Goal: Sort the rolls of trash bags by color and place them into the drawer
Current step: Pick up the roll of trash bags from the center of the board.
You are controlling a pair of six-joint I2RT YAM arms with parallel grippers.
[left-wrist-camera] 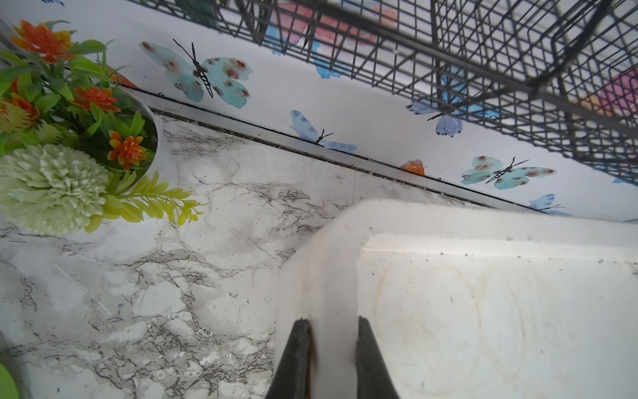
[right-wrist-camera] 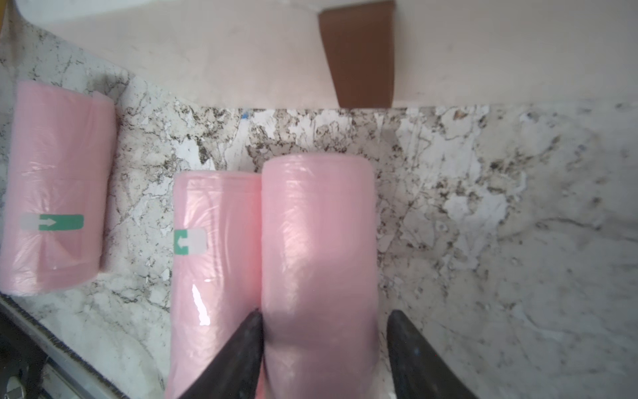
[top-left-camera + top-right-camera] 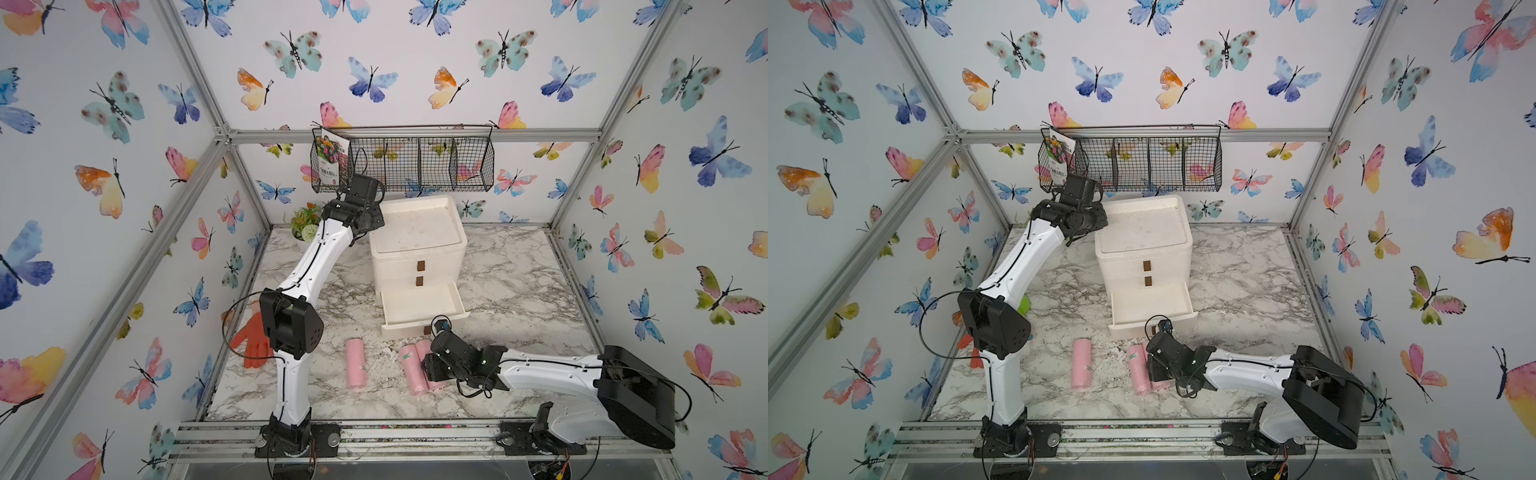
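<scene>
A marble table holds a white drawer unit with three drawers. Only the bottom drawer is pulled out, and it is empty. Two white robot arms reach in. One orange glove lies by the left arm. The left gripper is pinched onto the unit's raised top rim. Three pink rolls lie on the table before the open drawer: a lone roll set apart and a touching pair. The right gripper straddles one roll of the pair. One finger is wedged against the neighbouring roll and the other is just clear, so nothing is clamped yet. It should close squarely on this roll alone, then lift straight up. No yellow rolls are visible, and a green sliver behind the left arm is unidentifiable.
</scene>
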